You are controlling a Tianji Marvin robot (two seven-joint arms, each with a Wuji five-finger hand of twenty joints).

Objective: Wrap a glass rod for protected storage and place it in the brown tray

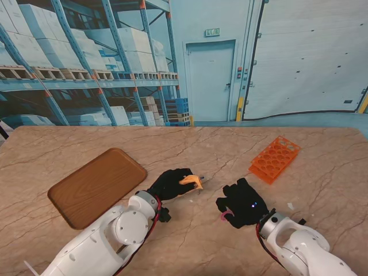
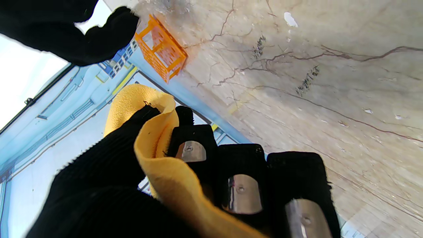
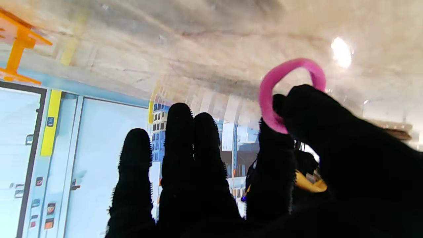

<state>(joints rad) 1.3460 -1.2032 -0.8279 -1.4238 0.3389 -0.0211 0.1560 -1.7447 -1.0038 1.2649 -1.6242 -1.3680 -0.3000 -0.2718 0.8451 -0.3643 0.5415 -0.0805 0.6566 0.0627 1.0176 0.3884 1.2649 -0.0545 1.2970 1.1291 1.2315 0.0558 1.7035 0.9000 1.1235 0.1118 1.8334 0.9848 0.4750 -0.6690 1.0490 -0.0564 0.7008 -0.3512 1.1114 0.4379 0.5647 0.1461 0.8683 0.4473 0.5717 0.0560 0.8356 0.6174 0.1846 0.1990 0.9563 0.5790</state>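
Marble table (image 1: pixel 190 144), left hand (image 1: pixel 170 184) clutching yellow cloth (image 1: pixel 191 181), right hand (image 1: pixel 244 203) pinching pink band (image 3: pixel 284 89); no legible writing.

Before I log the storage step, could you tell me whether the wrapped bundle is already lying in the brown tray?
No, the brown tray lies bare on my left, while the left hand grips the yellow cloth beside it.

A tray (image 1: pixel 96 186) lies at left of frame, a tube rack (image 1: pixel 275 158) at upper right; between them, the left hand (image 1: pixel 171 184) is beside the right hand (image 1: pixel 243 203) above the table (image 1: pixel 201 144).
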